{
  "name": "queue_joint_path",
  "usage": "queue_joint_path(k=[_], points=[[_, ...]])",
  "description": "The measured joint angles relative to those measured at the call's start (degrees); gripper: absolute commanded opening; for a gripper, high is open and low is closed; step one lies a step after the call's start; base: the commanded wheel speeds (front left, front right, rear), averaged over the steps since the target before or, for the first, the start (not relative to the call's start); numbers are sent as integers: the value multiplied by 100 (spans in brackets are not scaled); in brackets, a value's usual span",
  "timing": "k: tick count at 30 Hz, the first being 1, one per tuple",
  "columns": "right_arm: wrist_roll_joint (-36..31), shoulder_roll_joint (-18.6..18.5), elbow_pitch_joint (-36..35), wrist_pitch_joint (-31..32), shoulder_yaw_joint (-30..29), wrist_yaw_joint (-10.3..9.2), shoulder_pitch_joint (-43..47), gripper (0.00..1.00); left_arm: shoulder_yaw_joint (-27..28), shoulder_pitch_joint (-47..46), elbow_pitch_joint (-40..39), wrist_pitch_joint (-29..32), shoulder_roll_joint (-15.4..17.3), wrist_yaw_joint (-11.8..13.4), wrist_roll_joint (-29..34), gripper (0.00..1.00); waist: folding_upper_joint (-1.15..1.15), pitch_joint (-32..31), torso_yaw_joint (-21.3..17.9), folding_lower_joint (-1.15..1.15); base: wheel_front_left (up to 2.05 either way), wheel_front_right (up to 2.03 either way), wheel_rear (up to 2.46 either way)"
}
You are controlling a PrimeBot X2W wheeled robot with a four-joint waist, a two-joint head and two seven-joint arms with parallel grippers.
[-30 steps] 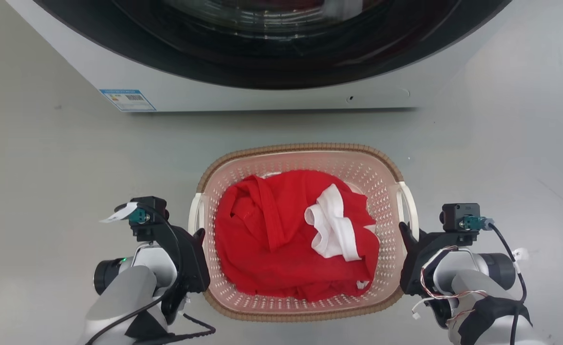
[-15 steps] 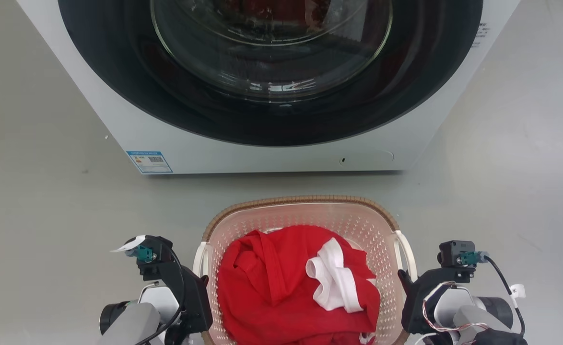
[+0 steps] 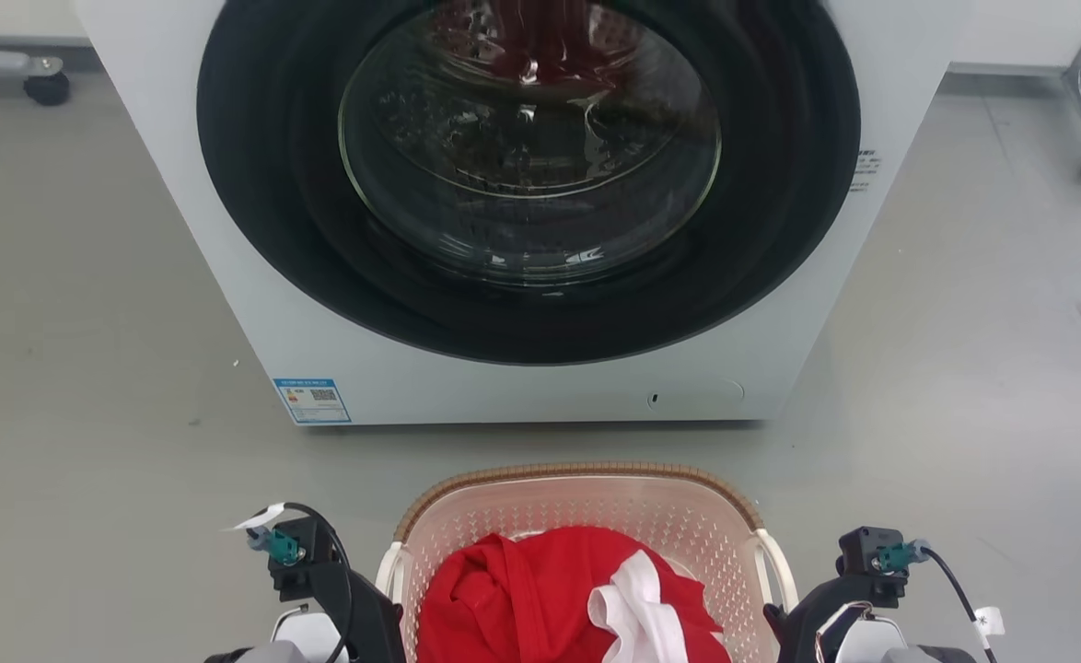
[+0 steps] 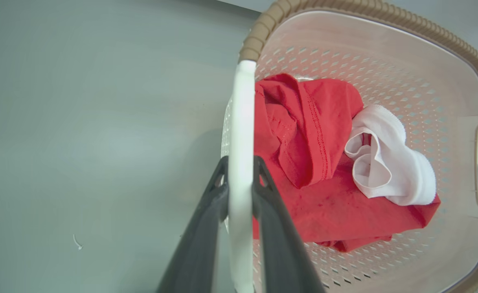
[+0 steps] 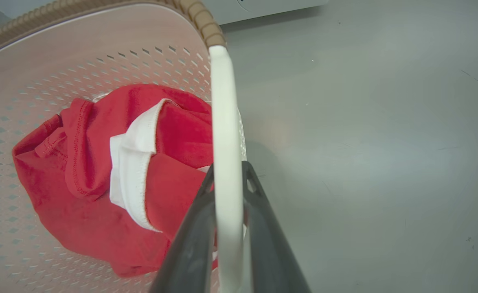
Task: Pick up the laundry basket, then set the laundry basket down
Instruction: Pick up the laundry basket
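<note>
The left claw [image 4: 241, 165] pinches the laundry basket's [image 3: 577, 472] left white handle [image 4: 242, 118], one finger on each side of the bar. The right claw [image 5: 227, 173] pinches the right handle [image 5: 222, 106] the same way. So the basket lies between the two arms, close before the robot, its handle-to-handle line running straight across and both arms equally near. A red garment [image 3: 513, 599] lies inside. Beyond a strip of grey floor [image 3: 89, 368] stands the washing machine [image 3: 540, 401]. Setting the basket down level likely needs both claws to lower together.

laundry basket [image 3: 577, 508]: near half cut by bottom edge | washing machine [image 3: 522, 396]: top cut off | label [image 3: 312, 401]: print unreadable
</note>
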Motion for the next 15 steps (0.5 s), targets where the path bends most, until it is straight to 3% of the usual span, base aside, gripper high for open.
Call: queue_joint_path(k=[15], points=[[144, 27, 62, 472, 23, 48, 272, 0, -2, 378, 24, 238, -15, 135, -49, 0, 0, -664, 1, 0, 0, 0, 0]])
